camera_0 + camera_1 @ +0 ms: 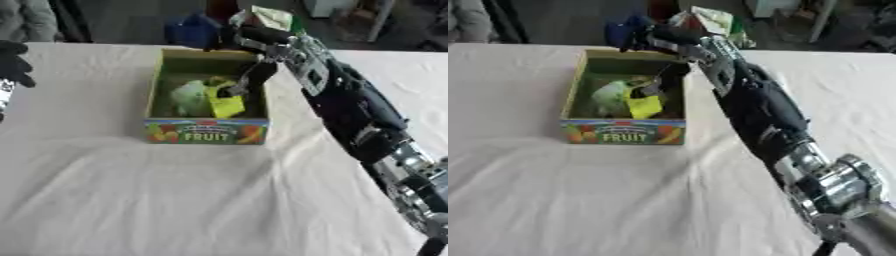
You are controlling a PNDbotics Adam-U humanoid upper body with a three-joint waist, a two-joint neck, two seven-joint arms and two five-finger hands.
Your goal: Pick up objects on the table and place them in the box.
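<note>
Left eye view: the open cardboard box with the colourful "FRUIT" front panel (206, 131) sat on the white-clothed tabletop (131, 200). Right robot hand (249, 75) reached in over the box's far right corner, pointing sideways, only the thumb reaching down into it, its tip at a yellow tag-like item (226, 104). Could not tell whether the hand held it or had let go. A pale green rounded object (188, 97) lay beside it in the box. Left robot hand (12, 62), black, showed at the left edge, fingers curled on nothing visible.

Right eye view: same layout; the yellow item (645, 106) lay on the box floor, dark thumb tip touching or just above it. No loose objects seen on the cloth.

Judgement: placing step, near its end. The next move likely calls for spreading the fingers and lifting straight up clear of the box wall.
</note>
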